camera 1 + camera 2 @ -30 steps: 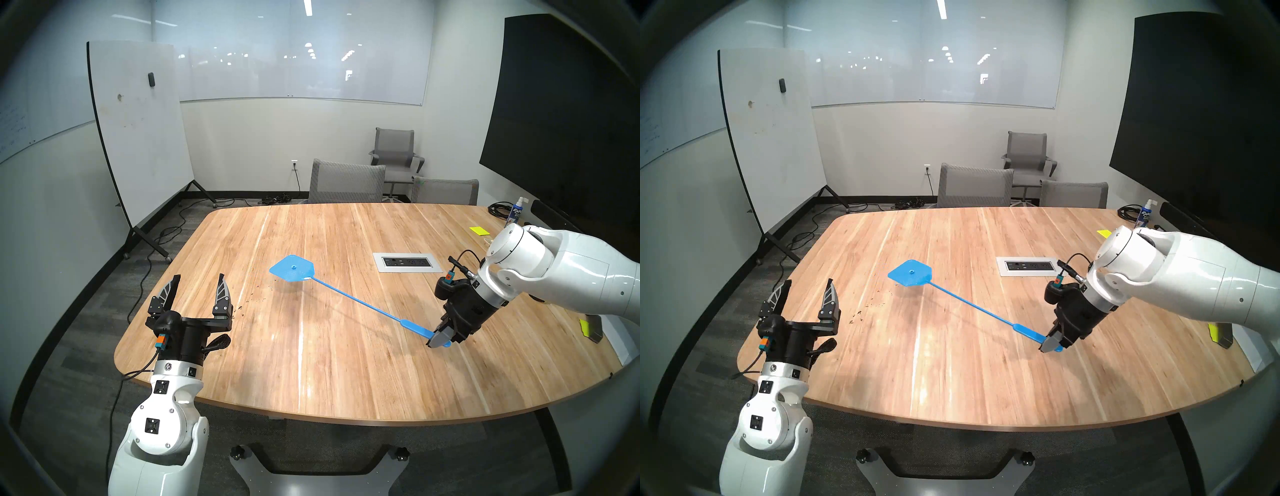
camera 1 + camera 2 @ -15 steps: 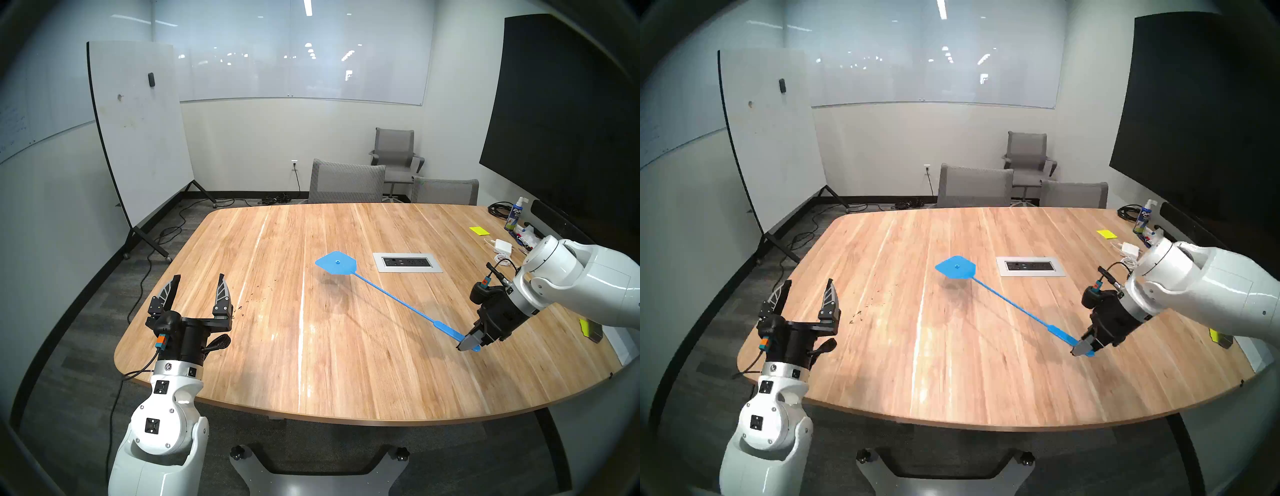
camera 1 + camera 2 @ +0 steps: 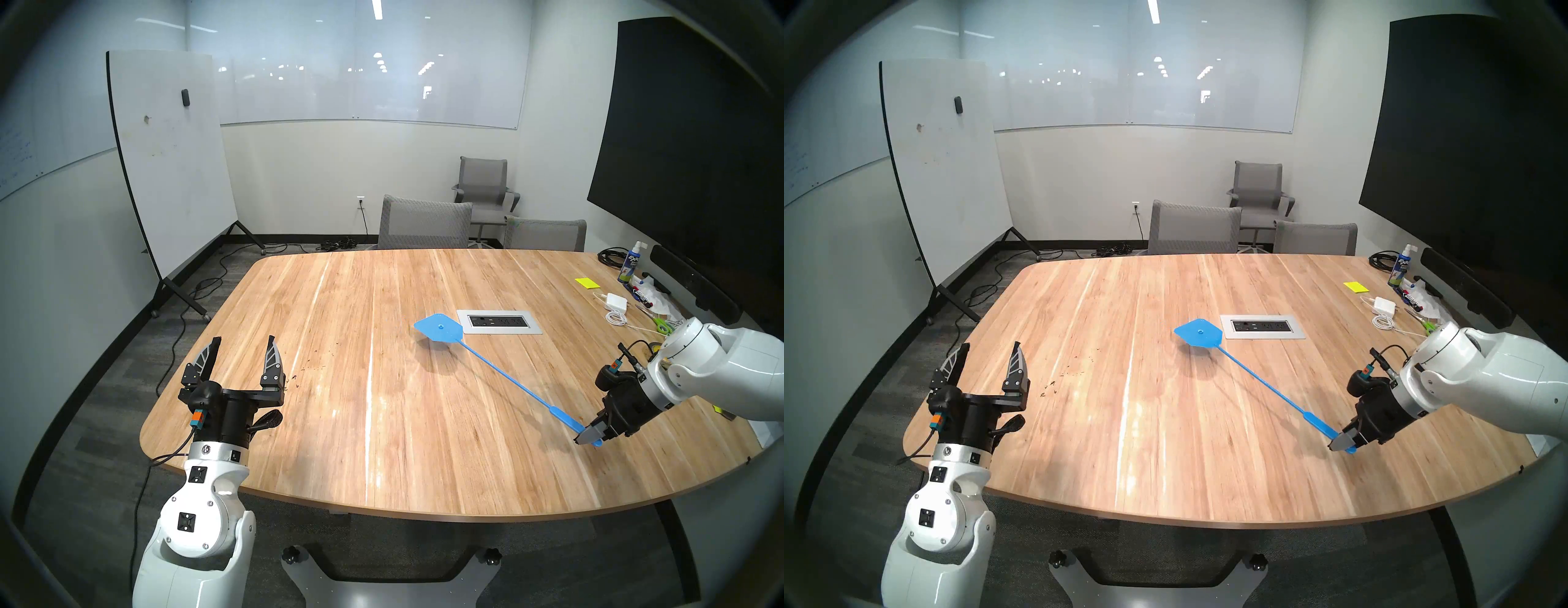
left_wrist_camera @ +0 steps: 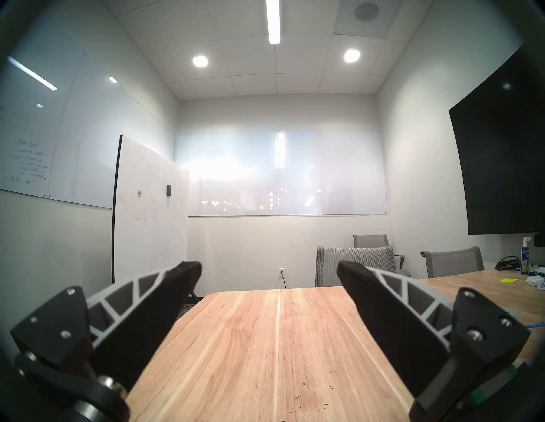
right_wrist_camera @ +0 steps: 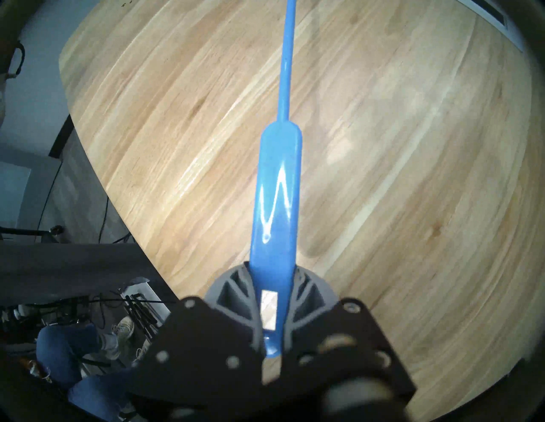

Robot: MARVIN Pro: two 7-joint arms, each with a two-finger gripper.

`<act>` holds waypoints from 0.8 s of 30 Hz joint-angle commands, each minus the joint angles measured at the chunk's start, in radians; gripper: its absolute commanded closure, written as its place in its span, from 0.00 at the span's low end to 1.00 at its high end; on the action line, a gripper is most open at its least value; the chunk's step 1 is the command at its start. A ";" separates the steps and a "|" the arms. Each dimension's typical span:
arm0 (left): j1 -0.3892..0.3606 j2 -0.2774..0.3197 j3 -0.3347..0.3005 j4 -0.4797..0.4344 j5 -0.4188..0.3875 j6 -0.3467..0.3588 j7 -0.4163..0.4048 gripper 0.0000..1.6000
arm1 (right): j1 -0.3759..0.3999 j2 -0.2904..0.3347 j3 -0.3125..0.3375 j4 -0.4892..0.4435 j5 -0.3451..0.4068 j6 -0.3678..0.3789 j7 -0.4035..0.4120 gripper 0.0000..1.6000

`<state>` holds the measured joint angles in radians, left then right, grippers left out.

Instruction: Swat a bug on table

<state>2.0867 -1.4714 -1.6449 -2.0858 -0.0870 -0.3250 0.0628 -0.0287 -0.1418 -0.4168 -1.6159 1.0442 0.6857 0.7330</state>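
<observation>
Bug (image 3: 293,377) remains, a scatter of tiny dark specks, lie on the bench (image 3: 382,446) near its left edge, strung from just beside the left end effector (image 3: 245,349) toward the middle of the wood; which fleck is the insect's body cannot be told at this size. In the left wrist view the same crumbs (image 4: 309,408) dot the planks low and right of centre, close under the right-hand finger.

The left end effector hovers over the bench's near-left corner with its jaws spread wide and nothing between them, by far the nearer of the two to the debris.

The right end effector (image 3: 589,435), at about four o'clock from the bench's middle, is clamped tight on the flat grip of a blue fly swatter (image 3: 500,371). The swatter's long axis runs from that grip up toward ten o'clock, and its head (image 3: 439,329) hangs above the wood just beside the silver outlet panel (image 3: 499,321), casting a shadow beneath.

From the swatter head the specks lie well apart at roughly nine o'clock, so another strike would likely need the right arm to carry the head far across to the left first.

Sticky notes (image 3: 586,282), a white charger (image 3: 617,301) and a spray bottle (image 3: 633,264) clutter the far right end.
</observation>
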 commanded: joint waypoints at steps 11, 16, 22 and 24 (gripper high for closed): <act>-0.001 0.000 0.001 -0.023 0.001 -0.002 -0.001 0.00 | 0.078 0.030 -0.081 -0.034 0.042 -0.086 -0.075 0.24; -0.001 0.000 0.001 -0.023 0.001 -0.002 -0.001 0.00 | 0.097 0.033 -0.102 -0.036 0.054 -0.094 -0.086 0.07; -0.001 0.000 0.001 -0.023 0.001 -0.002 -0.001 0.00 | 0.124 0.035 -0.129 -0.035 0.057 -0.108 -0.099 0.00; -0.001 0.000 0.001 -0.022 0.001 -0.002 -0.001 0.00 | 0.138 0.035 -0.135 -0.036 0.049 -0.105 -0.099 0.00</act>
<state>2.0867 -1.4714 -1.6449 -2.0858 -0.0870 -0.3250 0.0628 0.0466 -0.1132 -0.5458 -1.6551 1.0945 0.5906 0.6353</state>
